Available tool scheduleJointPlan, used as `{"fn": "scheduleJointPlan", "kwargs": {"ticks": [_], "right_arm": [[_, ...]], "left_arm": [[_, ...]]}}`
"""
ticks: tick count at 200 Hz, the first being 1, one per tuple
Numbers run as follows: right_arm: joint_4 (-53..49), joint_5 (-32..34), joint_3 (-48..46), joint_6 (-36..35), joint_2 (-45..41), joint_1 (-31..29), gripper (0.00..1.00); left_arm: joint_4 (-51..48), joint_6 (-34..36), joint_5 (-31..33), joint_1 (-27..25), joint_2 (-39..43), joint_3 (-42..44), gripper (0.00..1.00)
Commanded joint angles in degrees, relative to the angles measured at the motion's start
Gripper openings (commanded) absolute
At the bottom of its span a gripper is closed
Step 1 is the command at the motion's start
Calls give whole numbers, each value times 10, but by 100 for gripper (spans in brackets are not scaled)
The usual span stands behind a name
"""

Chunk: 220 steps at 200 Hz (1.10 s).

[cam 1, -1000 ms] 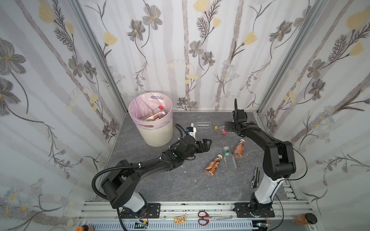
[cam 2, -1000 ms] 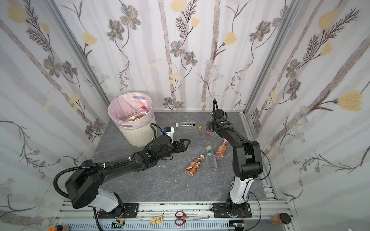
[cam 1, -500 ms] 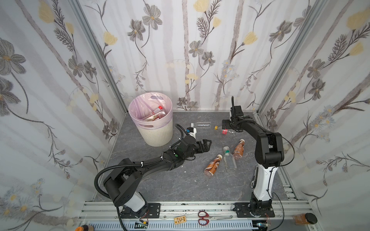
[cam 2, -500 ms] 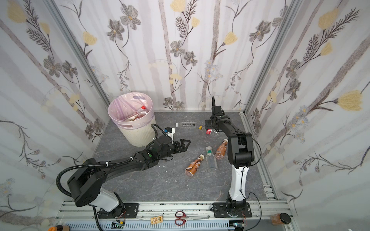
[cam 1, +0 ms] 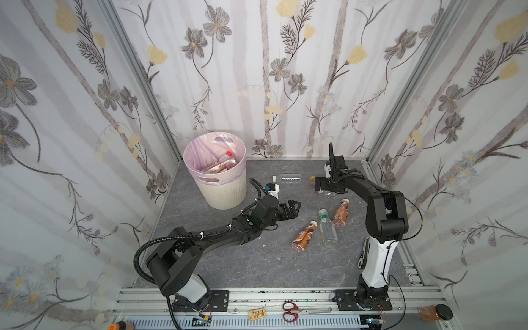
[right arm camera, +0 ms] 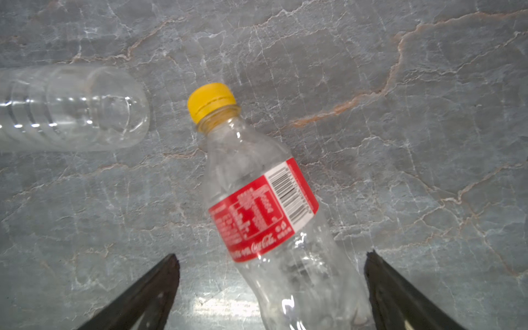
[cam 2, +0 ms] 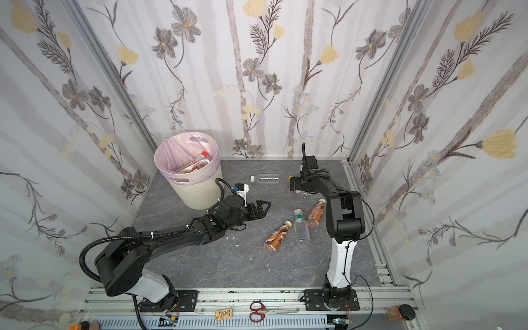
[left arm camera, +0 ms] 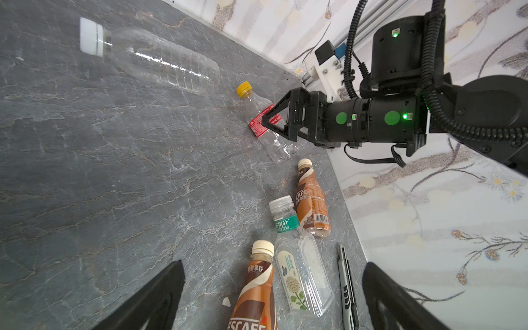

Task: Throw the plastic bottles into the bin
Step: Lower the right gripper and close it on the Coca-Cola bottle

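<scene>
Your right fingers (right arm camera: 148, 291) hang spread, empty, over the yellow-capped bottle (right arm camera: 265, 205); drop, pinch it, then haul to the bin (cam 1: 224, 193).

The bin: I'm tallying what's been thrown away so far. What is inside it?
The bin holds a pink bag as liner and a red-capped bottle lying atop other labelled bottles. How many, and anything beneath, is hidden by the pile and the near wall.

Enclosure: three walls (cam 1: 285, 85) were papered in pale floral print, grey and yellow blooms; aluminium corner posts (cam 1: 137, 71); floor (cam 1: 257, 265) was grey, marble-veined; aluminium rail (cam 1: 285, 295) ran along the front. Light was even.
</scene>
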State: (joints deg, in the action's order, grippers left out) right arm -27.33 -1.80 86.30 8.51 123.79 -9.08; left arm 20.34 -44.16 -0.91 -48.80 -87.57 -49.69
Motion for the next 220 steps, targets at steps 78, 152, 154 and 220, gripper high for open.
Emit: {"fn": "scheduleJointPlan", "kwargs": {"ticks": [78,152,154,220], "right_arm": [[29,48,-38,10,-21,-26,98],[0,84,1,18,9,-40,88],[0,84,2,18,10,-40,87],[-34,102,19,18,27,-44,79]], "left_arm": [[16,0,19,0,33,21,100],[16,3,19,0,30,16,100],[16,3,19,0,30,17,100],[16,9,14,4,35,21,100]]}}
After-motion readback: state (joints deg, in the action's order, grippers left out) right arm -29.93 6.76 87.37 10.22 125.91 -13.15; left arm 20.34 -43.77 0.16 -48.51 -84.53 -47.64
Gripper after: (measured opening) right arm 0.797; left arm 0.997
